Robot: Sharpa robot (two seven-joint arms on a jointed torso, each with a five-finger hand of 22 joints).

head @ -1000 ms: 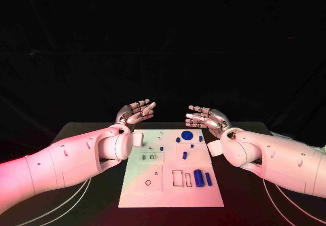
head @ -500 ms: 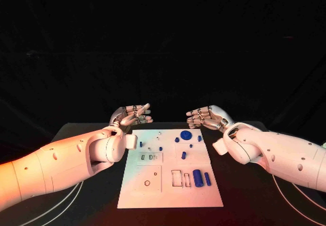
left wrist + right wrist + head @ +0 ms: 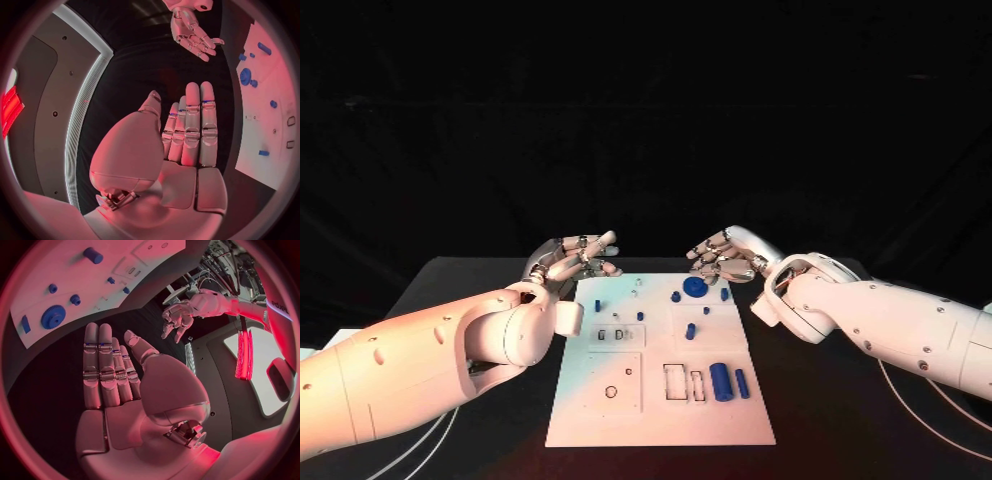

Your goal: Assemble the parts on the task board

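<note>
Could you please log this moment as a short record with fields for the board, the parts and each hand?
board: white task board lying flat on the black table
parts: blue gear near the far edge; large blue cylinder toward the near right
left hand: empty, fingers apart, beyond the board's far left corner
right hand: empty, beyond the far edge, near the gear

The scene was dimly lit against a black background. A warm pink-orange glow was cast on the left arm [image 3: 416, 365] and the board [image 3: 661, 400]. Straight edges were bent strongly in both wrist views, whose rims were darkened.
</note>
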